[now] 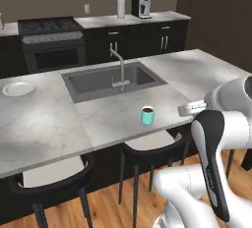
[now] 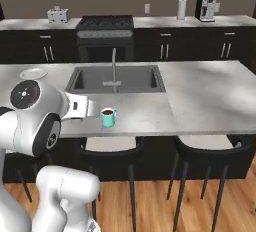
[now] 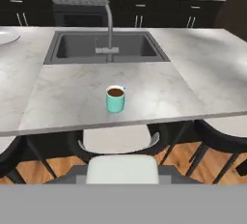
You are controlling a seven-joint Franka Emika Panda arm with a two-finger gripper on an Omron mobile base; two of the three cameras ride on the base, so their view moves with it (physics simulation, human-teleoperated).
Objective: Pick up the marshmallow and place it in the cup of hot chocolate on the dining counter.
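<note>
A small teal mug of hot chocolate (image 1: 147, 116) (image 2: 107, 117) (image 3: 116, 98) stands upright near the front edge of the grey-white marble dining counter (image 1: 44, 124) (image 2: 210, 96) (image 3: 67, 97), just in front of the sink. Dark brown liquid fills it. The marshmallow is held in my gripper. My gripper (image 1: 187, 108) (image 2: 94, 109) hangs off the counter's front edge, level with the mug, beside it and apart from it. Its fingers are too small to make out.
An inset grey sink (image 1: 106, 80) (image 3: 103, 47) with a tall faucet (image 1: 119, 67) (image 3: 109, 30) lies behind the mug. A round white plate (image 1: 18, 89) (image 2: 33, 73) sits at the counter's left. Dark stools (image 1: 147, 148) (image 2: 210, 148) stand under the front edge.
</note>
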